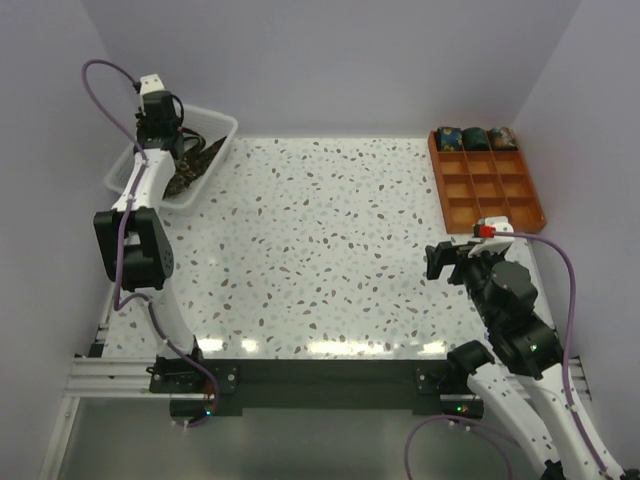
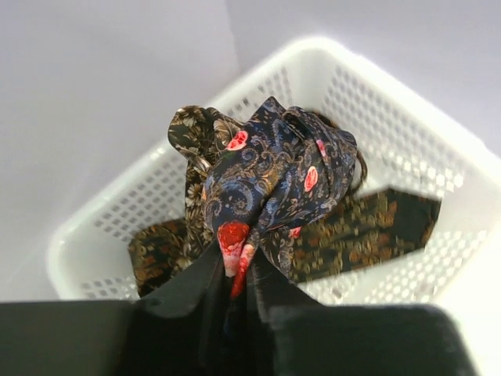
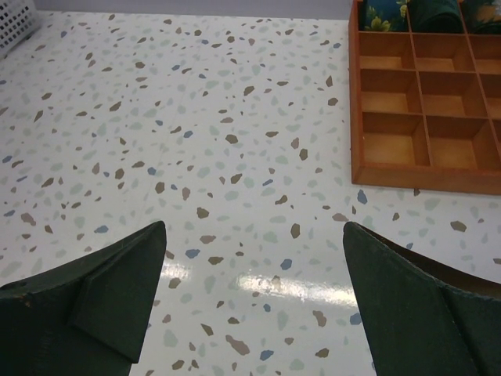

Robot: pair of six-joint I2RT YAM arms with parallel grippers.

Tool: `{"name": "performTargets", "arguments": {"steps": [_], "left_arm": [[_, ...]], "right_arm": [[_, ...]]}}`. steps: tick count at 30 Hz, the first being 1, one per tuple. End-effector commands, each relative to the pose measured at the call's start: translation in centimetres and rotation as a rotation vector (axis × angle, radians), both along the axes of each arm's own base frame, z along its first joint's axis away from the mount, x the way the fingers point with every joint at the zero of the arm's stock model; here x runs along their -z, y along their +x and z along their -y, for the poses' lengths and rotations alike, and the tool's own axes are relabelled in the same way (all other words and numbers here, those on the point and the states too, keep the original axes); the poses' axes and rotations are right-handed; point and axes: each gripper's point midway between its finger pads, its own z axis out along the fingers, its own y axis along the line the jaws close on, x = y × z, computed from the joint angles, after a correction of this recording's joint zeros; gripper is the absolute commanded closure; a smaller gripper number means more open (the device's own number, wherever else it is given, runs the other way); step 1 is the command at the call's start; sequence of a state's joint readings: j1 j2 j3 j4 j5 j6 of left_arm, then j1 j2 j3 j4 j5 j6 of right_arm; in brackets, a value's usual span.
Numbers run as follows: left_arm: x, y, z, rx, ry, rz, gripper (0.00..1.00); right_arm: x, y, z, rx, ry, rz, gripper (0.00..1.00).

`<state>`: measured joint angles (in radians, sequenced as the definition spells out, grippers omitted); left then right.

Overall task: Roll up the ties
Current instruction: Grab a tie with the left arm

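My left gripper (image 2: 236, 270): clenched on bunched navy paisley fabric tie (image 2: 274, 172), its ends hidden.
White mesh plastic basket (image 2: 407, 117): brown-gold patterned ties (image 2: 368, 227) lying inside, partly covered.
My right gripper (image 3: 254, 227): jaws spread, grasping nothing.
Orange gridded tray (image 3: 356, 117): dark rolled ties (image 3: 383, 14) in the far row, cut off by the frame edge.

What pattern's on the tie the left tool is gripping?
Dark navy tie with blue-tan paisley and red floral spots; clearest in the left wrist view.
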<state>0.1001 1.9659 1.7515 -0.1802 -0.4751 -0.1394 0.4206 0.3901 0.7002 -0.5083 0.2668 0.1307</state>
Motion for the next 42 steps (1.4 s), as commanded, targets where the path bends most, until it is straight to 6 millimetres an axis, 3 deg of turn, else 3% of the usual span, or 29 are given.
{"name": "performTargets", "arguments": {"steps": [1, 5, 11, 13, 15, 19, 26, 27, 31, 32, 34, 35, 37, 42], "left_arm": [[2.1, 0.7, 1.3, 0.083, -0.069, 0.003, 0.76], [3.8, 0.5, 1.2, 0.095, -0.106, -0.009, 0.64], [5.7, 0.7, 1.4, 0.13, -0.172, -0.034, 0.64], [5.5, 0.7, 1.3, 0.128, -0.177, -0.028, 0.8], [4.9, 0.6, 1.2, 0.128, -0.173, -0.017, 0.87], [1.0, 0.5, 1.2, 0.14, -0.16, 0.062, 1.0], [-8.7, -0.2, 4.1, 0.249, -0.222, 0.271, 1.0], [-10.6, -0.6, 5.1, 0.284, -0.24, 0.31, 1.0], [-15.2, -1.7, 9.0, 0.382, -0.251, 0.362, 1.0], [-16.6, -2.0, 11.1, 0.432, -0.247, 0.364, 1.0], [-18.3, -2.5, 13.3, 0.48, -0.236, 0.369, 1.0], [-19.8, -3.1, 16.7, 0.554, -0.23, 0.372, 1.0], [-21.8, -4.0, 20.2, 0.628, -0.239, 0.388, 1.0], [-26.1, -6.4, 26.3, 0.808, -0.329, 0.46, 1.0]], "right_arm": [[-0.6, -0.1, -0.3, -0.015, 0.015, 0.026, 0.01], [-0.6, -0.1, -0.3, -0.015, 0.016, 0.029, 0.01], [-0.6, 0.0, -0.2, -0.009, 0.015, 0.029, 0.01], [-0.6, 0.0, -0.2, -0.01, 0.015, 0.028, 0.01], [-0.6, 0.0, -0.2, -0.009, 0.015, 0.029, 0.02], [-0.6, 0.0, -0.3, -0.012, 0.017, 0.03, 0.01], [-0.8, -0.1, -0.4, -0.02, 0.023, 0.036, 0.01], [-0.8, -0.1, -0.5, -0.025, 0.025, 0.039, 0.01], [-1.3, -0.2, -0.5, -0.026, 0.035, 0.057, 0.01], [-1.4, -0.3, -0.4, -0.026, 0.036, 0.061, 0.01], [-1.7, -0.4, -0.4, -0.027, 0.042, 0.069, 0.01], [-1.7, -0.6, -0.4, -0.03, 0.044, 0.073, 0.01], [-1.8, -0.6, -0.4, -0.033, 0.05, 0.078, 0.01], [-2.3, -0.9, -0.4, -0.038, 0.06, 0.099, 0.01]]}}
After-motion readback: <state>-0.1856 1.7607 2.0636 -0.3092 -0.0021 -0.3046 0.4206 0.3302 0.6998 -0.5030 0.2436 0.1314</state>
